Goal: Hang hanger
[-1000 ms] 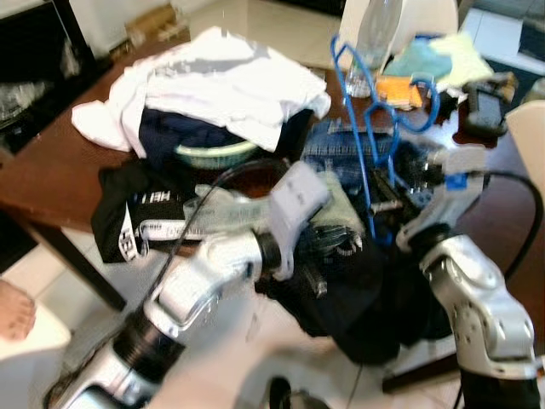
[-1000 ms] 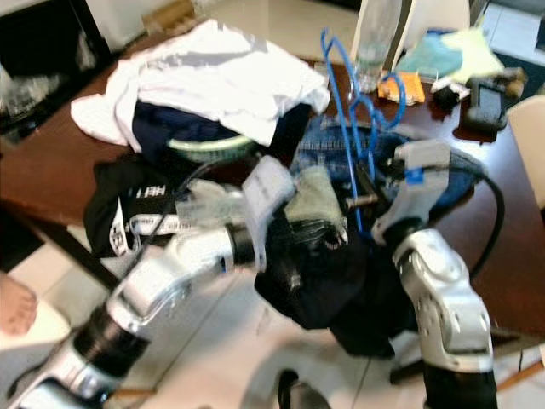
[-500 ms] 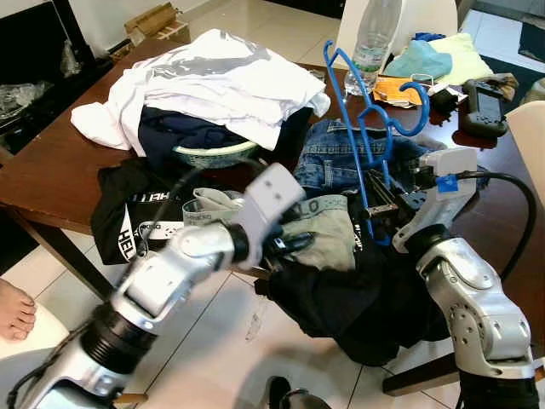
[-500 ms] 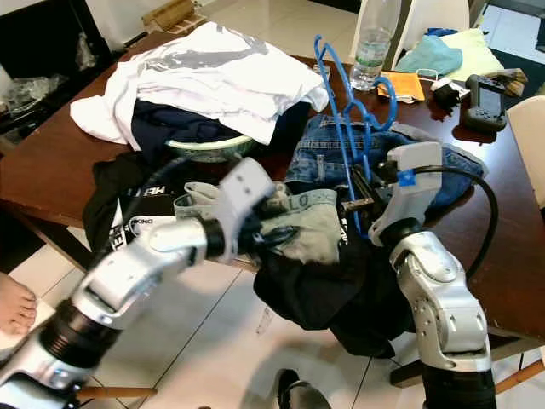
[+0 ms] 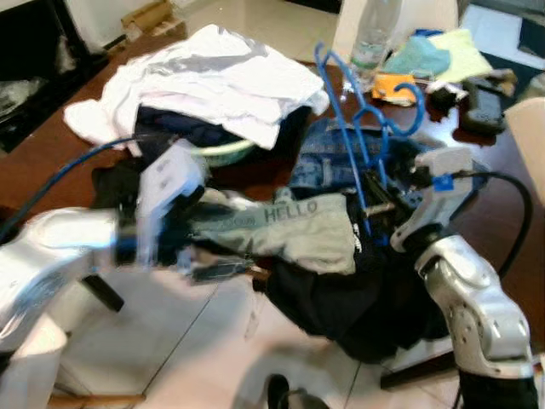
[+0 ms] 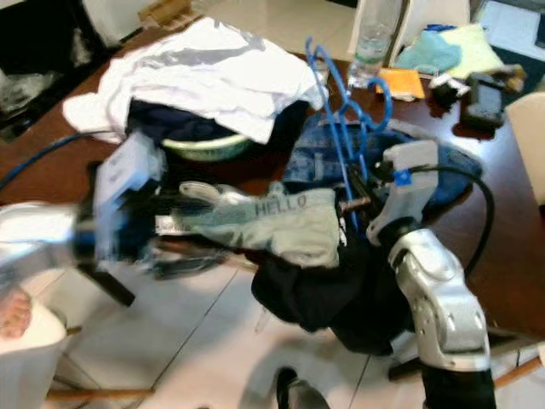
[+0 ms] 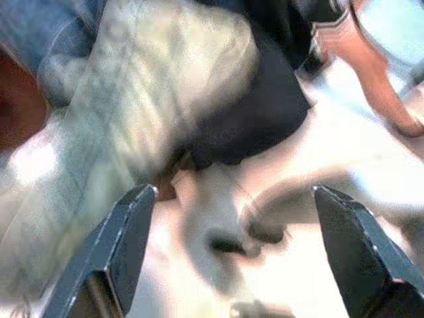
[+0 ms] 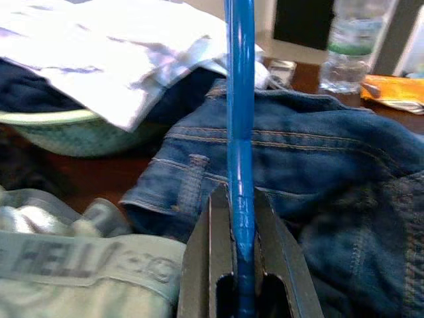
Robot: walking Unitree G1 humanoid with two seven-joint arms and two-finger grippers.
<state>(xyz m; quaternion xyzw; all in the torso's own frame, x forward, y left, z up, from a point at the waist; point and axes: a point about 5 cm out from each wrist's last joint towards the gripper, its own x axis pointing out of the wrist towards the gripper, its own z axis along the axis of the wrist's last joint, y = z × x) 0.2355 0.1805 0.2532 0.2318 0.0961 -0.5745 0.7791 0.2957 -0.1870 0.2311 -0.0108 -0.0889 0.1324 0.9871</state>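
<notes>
- your right gripper [image 8: 240, 262] has its fingers pinched tight on the bar of the blue hanger [image 5: 358, 128], so that arm already owns the thing. no reaching needed there.
- landmark is the jeans [image 5: 328, 158] on the brown table [image 5: 51, 170]. the hanger stands nearly upright above them, long axis running straight up out of the gripper, a shoulder end at the top and the hook sticking out sideways to the right.
- the left gripper [image 7: 225, 245] is spread wide with nothing between the fingers. it sits on the near side of the jeans, off the table edge, next to the grey-green "hello" garment [image 5: 281, 230]. that arm is blurred, so i can't tell if a finger touches the cloth.
- the garment lies stretched sideways in front of the jeans, one end just beside the hanger's lower part, draped over the dark clothes [image 5: 341, 298] under your right arm.
- my guess: the next move turns on hanger upright vs garment lying flat across it. the left arm is the nearer one to the cloth.
- no rail or hook to hang it on that i can see.
</notes>
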